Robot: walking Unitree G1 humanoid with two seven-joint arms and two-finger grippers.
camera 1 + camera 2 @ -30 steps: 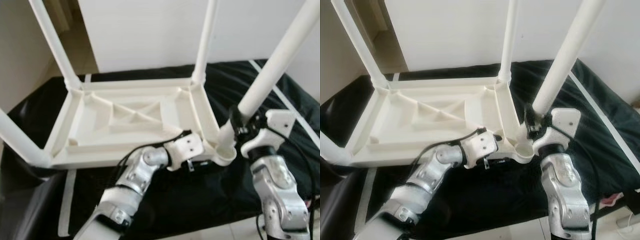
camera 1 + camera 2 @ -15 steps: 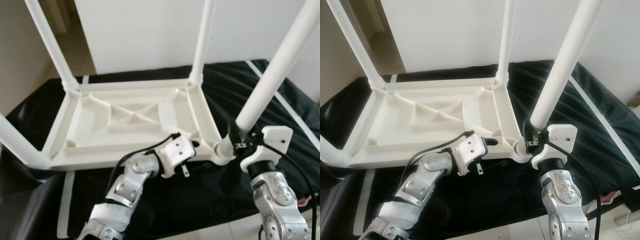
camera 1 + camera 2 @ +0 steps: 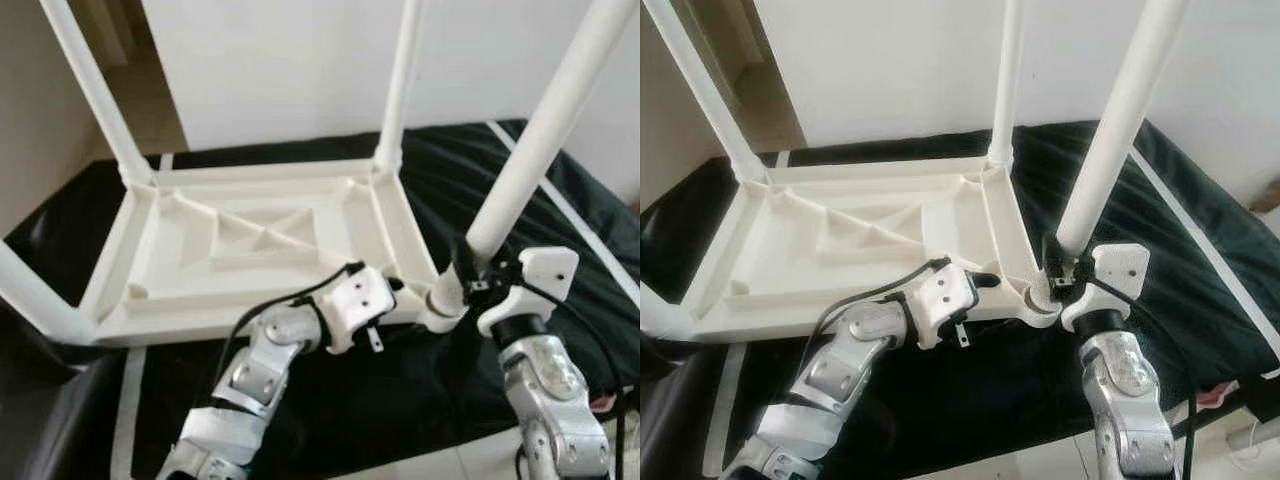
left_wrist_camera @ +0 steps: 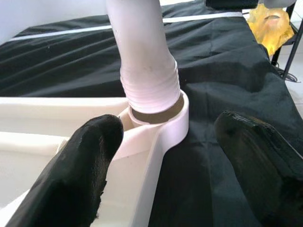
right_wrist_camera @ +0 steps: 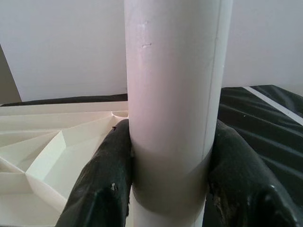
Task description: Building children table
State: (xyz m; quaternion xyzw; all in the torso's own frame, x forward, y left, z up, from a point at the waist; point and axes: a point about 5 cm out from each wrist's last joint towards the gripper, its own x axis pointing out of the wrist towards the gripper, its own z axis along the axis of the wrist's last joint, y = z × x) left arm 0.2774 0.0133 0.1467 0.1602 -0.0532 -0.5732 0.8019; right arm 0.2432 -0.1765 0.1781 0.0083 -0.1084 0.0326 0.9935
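Tabletop: white plastic children's tabletop (image 3: pixel 250 250) lies upside down on a black cloth (image 3: pixel 560 230), ribbed underside facing up.
Legs: three white legs already stand in their corner sockets: far left leg (image 3: pixel 95 95), far right leg (image 3: pixel 400 80), near left leg (image 3: pixel 30 295).
Fourth leg: near right leg (image 3: pixel 530 150) sits in the near right corner socket (image 4: pixel 165 127), tilted toward the robot's right. Threaded end (image 4: pixel 149 87) is partly above the socket rim in the left wrist view.
Right gripper: right gripper (image 5: pixel 168 179) is low on the near right leg, just above the socket. Both fingers (image 5: pixel 102 184) press against the tube from opposite sides, clamped on it.
Left gripper: left gripper (image 4: pixel 161 161) is at the near right corner of the tabletop. Fingers (image 4: pixel 80 165) spread apart, one over the tabletop's rim next to the socket, the other out over the black cloth. Contact with the rim: cannot tell.
Surroundings: white wall (image 3: pixel 280 60) behind; yellow object (image 4: pixel 272 23) past the cloth's edge in the left wrist view.
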